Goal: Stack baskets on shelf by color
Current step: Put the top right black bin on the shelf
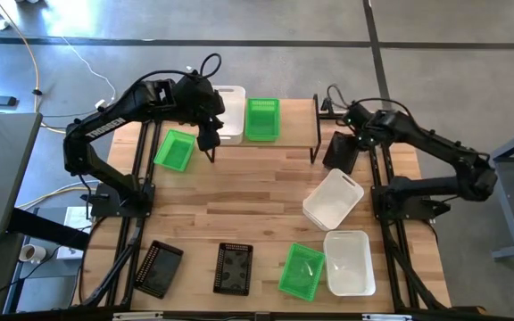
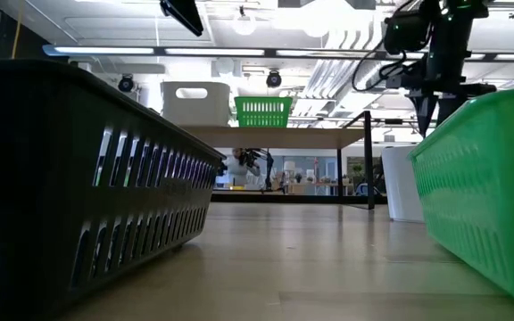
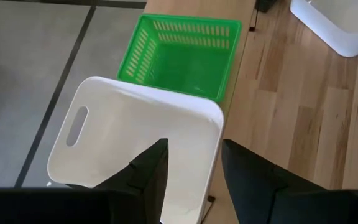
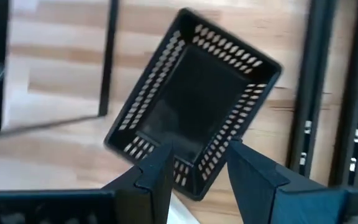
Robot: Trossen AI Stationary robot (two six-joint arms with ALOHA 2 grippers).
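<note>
At the bottom of the high view two black baskets [image 1: 159, 267] [image 1: 233, 267], a green basket [image 1: 302, 270] and a white basket [image 1: 348, 261] lie loose on the table [image 1: 239, 201]. Their walls fill both sides of the low view, but from table height I still see the middle ground. Further up, a second white basket [image 1: 333, 198] sits at an angle at centre right. Above it the right gripper [image 4: 197, 163] hangs over the third black basket [image 4: 194, 106], fingers apart, still well above it. They do not touch it yet. That basket lies just beside the right legs of the shelf [image 1: 284, 134], so I judge a skewed lift could snag there. At upper left a green basket [image 1: 175, 150] waits on the table. Farthest, the left gripper [image 3: 191, 168], fingers apart and empty, is above the white basket [image 3: 135, 137] on the shelf, which touches a green basket [image 3: 185, 53]. A push could slide either off the back edge. The left gripper's fingers show from above.
</note>
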